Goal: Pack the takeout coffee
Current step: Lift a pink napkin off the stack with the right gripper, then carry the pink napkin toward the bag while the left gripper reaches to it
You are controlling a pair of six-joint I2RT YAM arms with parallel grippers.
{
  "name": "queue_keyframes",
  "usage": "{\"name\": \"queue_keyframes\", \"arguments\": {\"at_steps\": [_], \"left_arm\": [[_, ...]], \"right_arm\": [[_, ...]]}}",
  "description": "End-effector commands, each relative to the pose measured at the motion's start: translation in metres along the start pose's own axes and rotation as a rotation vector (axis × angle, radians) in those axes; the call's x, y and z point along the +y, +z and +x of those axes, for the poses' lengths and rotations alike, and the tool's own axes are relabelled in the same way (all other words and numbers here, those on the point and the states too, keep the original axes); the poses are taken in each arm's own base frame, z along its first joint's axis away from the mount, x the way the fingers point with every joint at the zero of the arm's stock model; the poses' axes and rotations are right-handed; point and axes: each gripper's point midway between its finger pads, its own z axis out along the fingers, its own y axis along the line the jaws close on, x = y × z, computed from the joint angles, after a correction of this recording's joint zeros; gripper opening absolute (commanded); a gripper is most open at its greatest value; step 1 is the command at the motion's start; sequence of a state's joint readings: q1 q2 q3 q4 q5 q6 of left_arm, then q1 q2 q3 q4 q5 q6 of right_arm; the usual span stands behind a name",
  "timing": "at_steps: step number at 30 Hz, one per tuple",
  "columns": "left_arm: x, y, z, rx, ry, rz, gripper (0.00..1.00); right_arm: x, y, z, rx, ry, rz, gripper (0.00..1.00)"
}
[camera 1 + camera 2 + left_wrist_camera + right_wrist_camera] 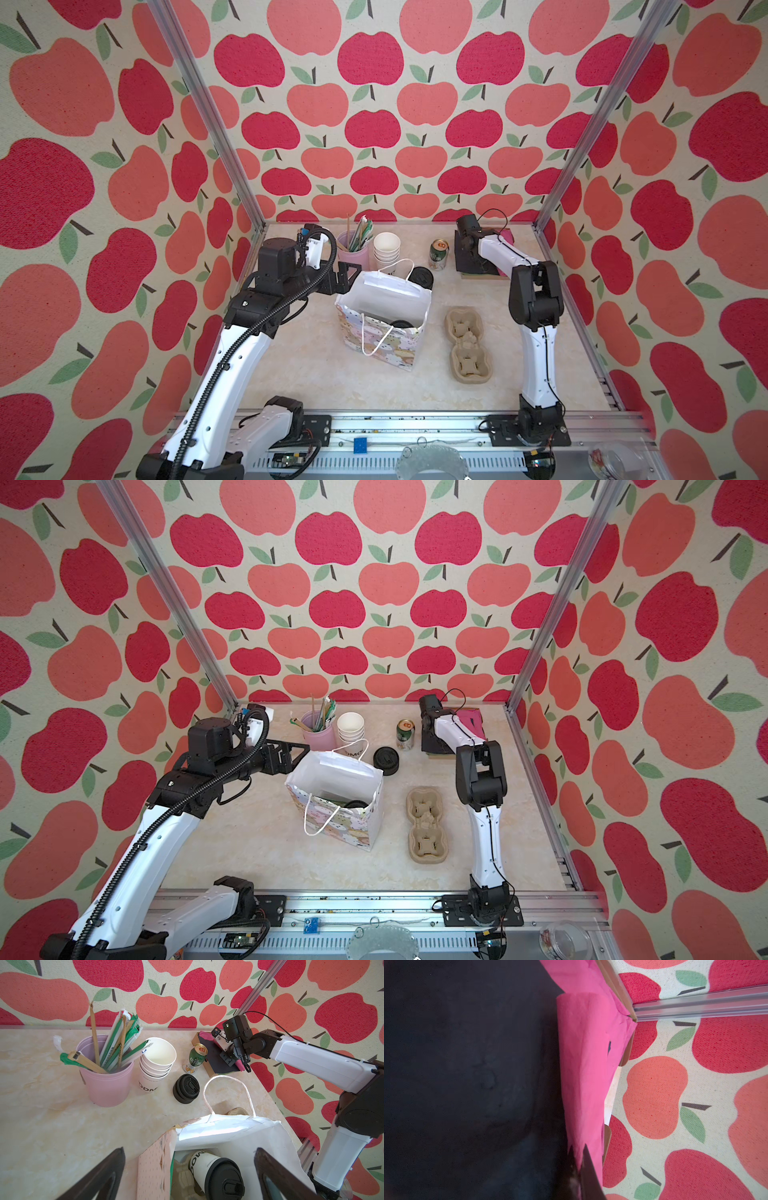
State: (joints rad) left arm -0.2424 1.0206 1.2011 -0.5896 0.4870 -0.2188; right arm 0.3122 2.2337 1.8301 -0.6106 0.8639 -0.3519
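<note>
The left hand [189, 1150] is spread as wide as it goes and holds nothing. Its two dark fingers [99, 1174] hang just above the mouth of the paper bag [153, 1167]. Between them, down inside the bag, lies the takeout coffee [216, 1174], a white cup with black letters and a black sip lid. It leans on its side and is not upright.

I judge the cup to be light and easily crushed. The paper wall will give under a hard squeeze, and the lid, if it is only pressed on, may come off when pulled. Whether there is drink inside I cannot tell; if there is, the sip hole could leak while the cup leans like this. The safest hold would be around the body, just under the rim of the lid, with soft pressure.

Behind the bag on the desk [316, 374] stands a low black lidded piece [186, 1088]; I cannot tell if it is a cup or only lids. Near it are a green can [196, 1057], a stack of lidless cups [158, 1064] and a pink pot of straws [108, 1084].

The right hand [242, 1064] is well apart, at the back corner. It is closed and seems to pinch a pink paper [583, 1064] on a dark box [212, 1057].
</note>
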Motion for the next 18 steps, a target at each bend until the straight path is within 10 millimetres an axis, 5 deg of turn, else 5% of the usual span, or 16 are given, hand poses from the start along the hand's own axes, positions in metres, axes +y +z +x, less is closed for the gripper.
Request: {"name": "queue_keyframes", "arguments": {"at_steps": [1,10,18], "left_arm": [[0.001,-0.003,-0.003,-0.024,0.015,-0.006,0.99],[-0.007,-0.004,-0.006,-0.061,0.033,0.042,0.99],[-0.028,-0.008,-0.015,-0.146,0.088,0.148,0.99]], "right_arm": [[-0.055,-0.043,-0.01,-0.097,0.108,0.068,0.0],[-0.102,-0.149,-0.019,-0.359,0.219,0.01,0.0],[-0.108,-0.28,-0.018,-0.78,0.301,-0.299,0.0]]}}
